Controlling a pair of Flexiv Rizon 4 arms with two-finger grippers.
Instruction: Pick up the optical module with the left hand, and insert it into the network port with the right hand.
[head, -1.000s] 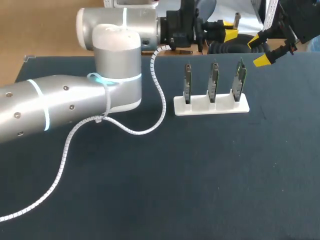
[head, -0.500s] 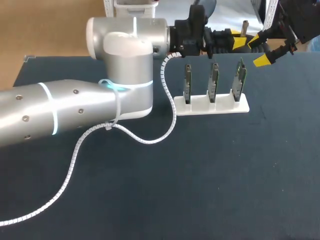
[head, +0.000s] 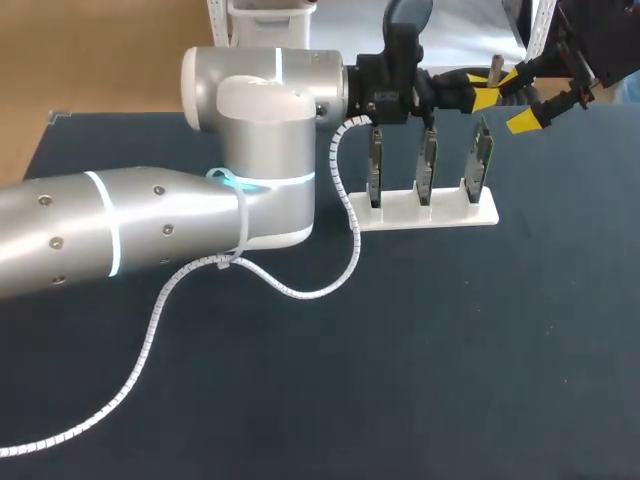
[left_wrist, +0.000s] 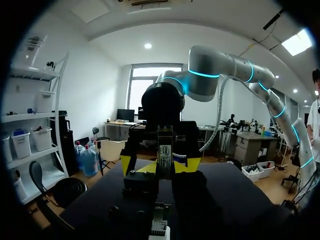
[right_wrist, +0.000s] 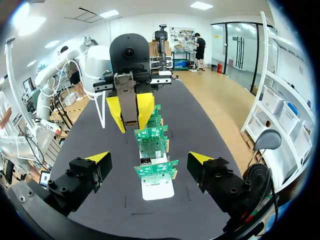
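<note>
Handover time – left claw (right_wrist: 130, 111) pinches the module (right_wrist: 126, 90) right ahead of the spread right claw (right_wrist: 150, 159), which should grab it next.

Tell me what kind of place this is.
Probably a robotics test bench for electronics assembly: a dark table, a white rack holding three upright circuit boards, and the left gripper shut on an optical module.

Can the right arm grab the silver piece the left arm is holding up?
Probably yes. The left gripper holds the optical module up right ahead of the right gripper, whose fingers are open toward it. Nothing stands between them; the boards sit lower.
</note>
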